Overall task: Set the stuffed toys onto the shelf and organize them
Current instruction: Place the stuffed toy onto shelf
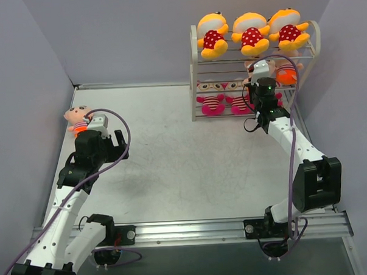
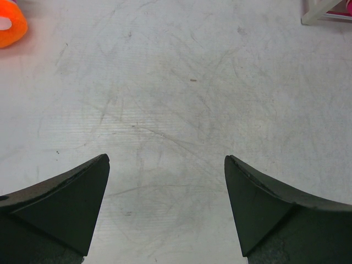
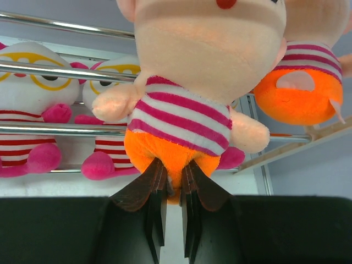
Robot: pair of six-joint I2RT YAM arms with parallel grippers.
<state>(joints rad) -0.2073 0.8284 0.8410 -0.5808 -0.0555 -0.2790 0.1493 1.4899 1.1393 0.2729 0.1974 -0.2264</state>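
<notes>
Peach-faced doll [image 3: 190, 104] — looks soft, light, squashy — pinched low at its orange bottom by right gripper [image 3: 173, 184], before the middle tier of the shelf [image 1: 194, 64]. Left gripper [image 2: 166, 162] spread, empty — well apart from shelf.

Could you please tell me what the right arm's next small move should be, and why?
Probably ease the doll forward onto the middle tier of the shelf, then open. The right gripper is shut on its orange bottom, beside the matching doll already sitting there.
</notes>
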